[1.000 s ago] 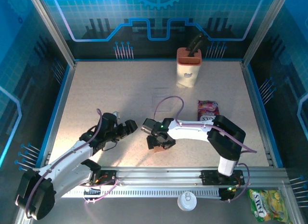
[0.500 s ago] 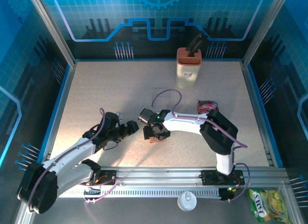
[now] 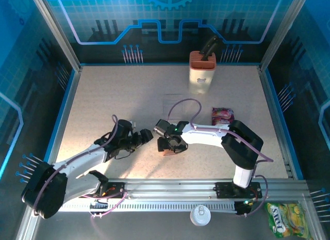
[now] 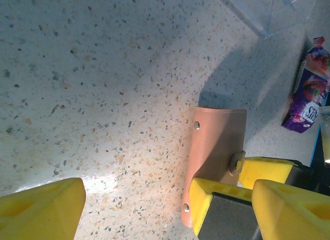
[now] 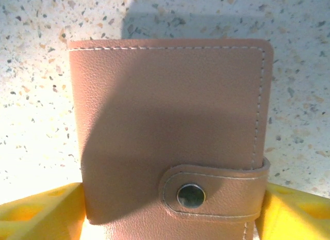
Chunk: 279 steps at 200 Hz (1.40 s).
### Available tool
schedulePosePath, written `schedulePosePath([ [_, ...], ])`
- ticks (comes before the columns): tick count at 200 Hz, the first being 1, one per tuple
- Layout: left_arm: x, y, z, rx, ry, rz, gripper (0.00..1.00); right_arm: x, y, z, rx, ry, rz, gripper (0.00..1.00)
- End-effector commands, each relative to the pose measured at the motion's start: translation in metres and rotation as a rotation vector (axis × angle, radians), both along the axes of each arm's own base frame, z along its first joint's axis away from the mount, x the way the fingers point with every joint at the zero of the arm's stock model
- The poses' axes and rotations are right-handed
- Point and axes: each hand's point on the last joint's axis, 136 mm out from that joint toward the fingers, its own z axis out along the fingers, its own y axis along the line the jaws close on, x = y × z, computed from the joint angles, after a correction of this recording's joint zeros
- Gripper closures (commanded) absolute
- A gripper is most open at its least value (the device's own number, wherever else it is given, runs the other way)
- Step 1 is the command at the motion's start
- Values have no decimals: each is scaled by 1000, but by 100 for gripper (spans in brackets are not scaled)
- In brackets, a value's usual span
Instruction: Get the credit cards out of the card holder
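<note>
Two arms reach in from the near edge of the speckled tabletop (image 3: 129, 95) in the overhead view, and their ends come close together not far in from the middle of that edge. The right tool (image 3: 171, 145) sits over the card holder (image 3: 166, 153), a small brown piece lying flat, and the left tool (image 3: 146, 135) points at it from the left, just beside it. A purple-red snack packet (image 3: 223, 116) lies toward the right edge, and an orange-and-cream box (image 3: 201, 70) stands upright at the far edge. From the left wrist, the left tool (image 4: 170, 191) is spread wide with nothing between its yellow fingers (image 4: 41, 211), only bare tabletop, the holder's lower end and a finger of the right tool in the gap. The card holder (image 4: 219, 137) is closed, its strap wrapped round the long edge on the snack packet's (image 4: 307, 90) side. Another yellow finger (image 4: 268, 170) sits right beside that strap. A clear plastic piece (image 4: 268, 13) lies farther off. From the right wrist, the card holder (image 5: 170, 126) lies face up, stitched along its border, with the strap fastened by a round metal snap (image 5: 191, 195). The right tool (image 5: 172, 201) straddles it, its jaws set wide. One yellow finger (image 5: 41, 211) is against the left edge and the other against the strap edge, so the holder is held between them.
</note>
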Motion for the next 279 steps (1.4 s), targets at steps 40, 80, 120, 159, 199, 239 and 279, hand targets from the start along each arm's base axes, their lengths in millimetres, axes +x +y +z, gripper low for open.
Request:
schedulePosePath([
  [40,13,-28,18,-85,-13,-45,19,-4,-10,33,80,-17,9,11],
  [80,16,-43,19,-121,-11,-60,37,-5,-35,38,108,5,-25,16],
  [120,13,-63,15,-107,-5,-92,67,-4,-41,41,128,22,-8,21],
  [159,11,-73,11,-116,10,-97,88,-4,-31,38,146,66,34,30],
  [199,4,-66,1,-84,44,-78,93,2,-18,38,154,70,69,43],
  [239,0,-58,2,-89,28,-60,89,7,-10,28,120,98,68,48],
  [279,-5,-49,-2,-52,39,-45,93,11,-7,23,83,104,68,53],
])
